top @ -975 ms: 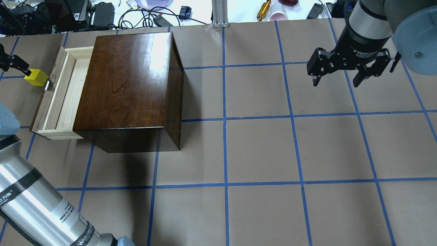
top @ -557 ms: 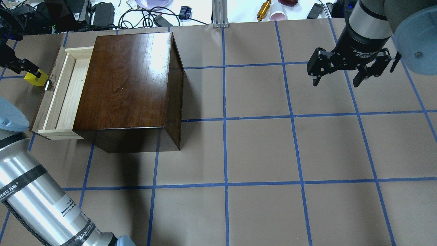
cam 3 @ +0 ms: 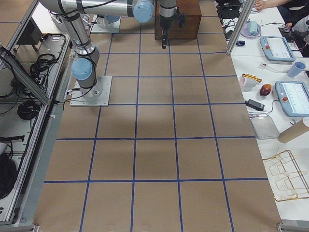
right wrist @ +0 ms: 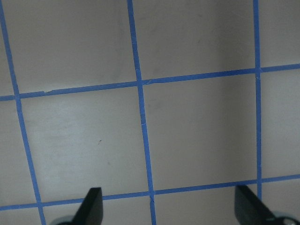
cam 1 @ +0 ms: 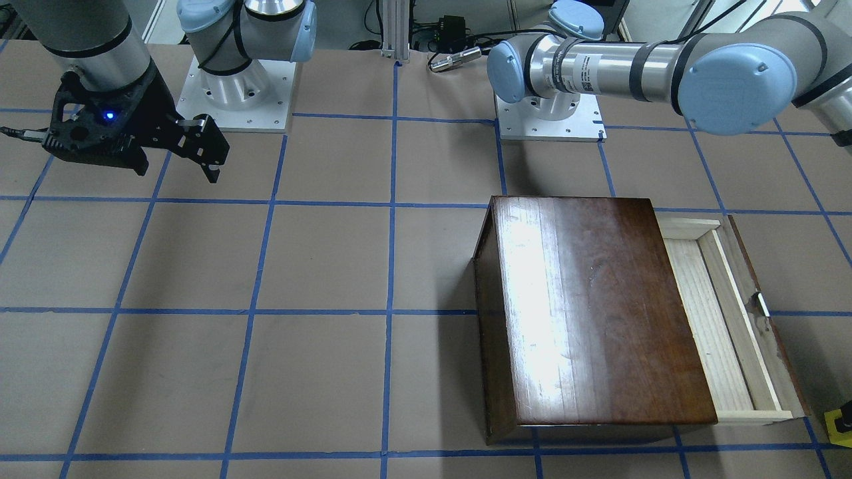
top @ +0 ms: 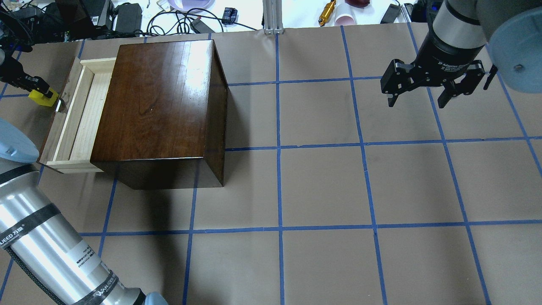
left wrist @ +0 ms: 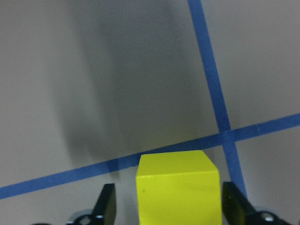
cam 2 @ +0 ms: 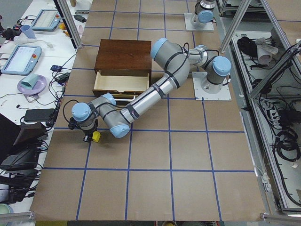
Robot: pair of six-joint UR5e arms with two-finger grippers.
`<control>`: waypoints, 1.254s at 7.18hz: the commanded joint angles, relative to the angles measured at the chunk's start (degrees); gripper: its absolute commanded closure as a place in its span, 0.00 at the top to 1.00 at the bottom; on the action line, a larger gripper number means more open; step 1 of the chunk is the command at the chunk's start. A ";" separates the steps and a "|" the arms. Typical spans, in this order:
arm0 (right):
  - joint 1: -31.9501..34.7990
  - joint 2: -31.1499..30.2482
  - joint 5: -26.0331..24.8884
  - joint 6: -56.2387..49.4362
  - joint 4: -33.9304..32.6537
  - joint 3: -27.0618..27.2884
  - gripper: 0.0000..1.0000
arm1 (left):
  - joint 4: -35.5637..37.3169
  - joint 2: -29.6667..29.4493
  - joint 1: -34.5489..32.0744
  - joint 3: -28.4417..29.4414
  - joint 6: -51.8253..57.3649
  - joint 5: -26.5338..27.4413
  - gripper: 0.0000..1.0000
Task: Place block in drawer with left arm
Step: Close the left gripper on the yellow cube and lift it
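Note:
The yellow block [top: 42, 98] sits on the table just outside the dark front panel of the drawer [top: 78, 114], which is pulled open and empty. My left gripper [top: 37, 90] is low over the block. In the left wrist view the block [left wrist: 178, 185] lies between the black fingertips [left wrist: 108, 206], with a gap on the left side, so the left gripper [left wrist: 171, 208] is open around it. The block also shows at the right edge of the front-facing view [cam 1: 837, 424]. My right gripper [top: 417, 101] is open and empty, hovering far off at the back right.
The dark-brown cabinet [top: 156, 106] stands at the back left with its drawer facing left. A small metal knob [top: 58, 106] on the drawer front is right beside the block. Cables and clutter [top: 127, 17] lie beyond the table's far edge.
My left gripper has come down lower over the yellow block, now partly covering it. The block, drawer and right arm have not moved.

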 commanded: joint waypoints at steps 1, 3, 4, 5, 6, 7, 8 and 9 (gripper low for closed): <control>0.01 0.00 0.00 0.00 0.00 0.00 1.00 | -0.85 2.04 -0.09 0.02 0.11 0.01 0.00; -0.08 0.00 0.00 0.00 0.00 0.09 1.00 | -8.99 8.87 -0.52 0.02 -0.42 0.10 0.00; 0.01 0.00 0.00 0.00 0.00 0.00 1.00 | -14.08 13.26 -1.48 0.02 -2.07 0.36 0.00; 0.01 0.00 0.00 0.00 0.00 0.00 1.00 | -20.31 17.48 -3.06 -0.07 -6.18 0.36 0.00; 0.01 0.00 0.00 0.00 0.00 0.09 1.00 | -24.64 21.09 -5.60 -0.50 -12.14 0.36 0.00; 0.01 0.00 0.09 0.00 0.00 0.00 1.00 | -26.77 23.30 -8.50 -1.11 -17.59 0.28 0.00; 0.01 0.00 0.09 0.00 0.00 0.00 1.00 | -27.31 24.80 -11.31 -2.77 -22.61 0.27 0.00; -0.08 0.00 0.09 0.00 0.00 0.00 1.00 | -27.06 25.95 -13.25 -6.01 -27.44 0.01 0.00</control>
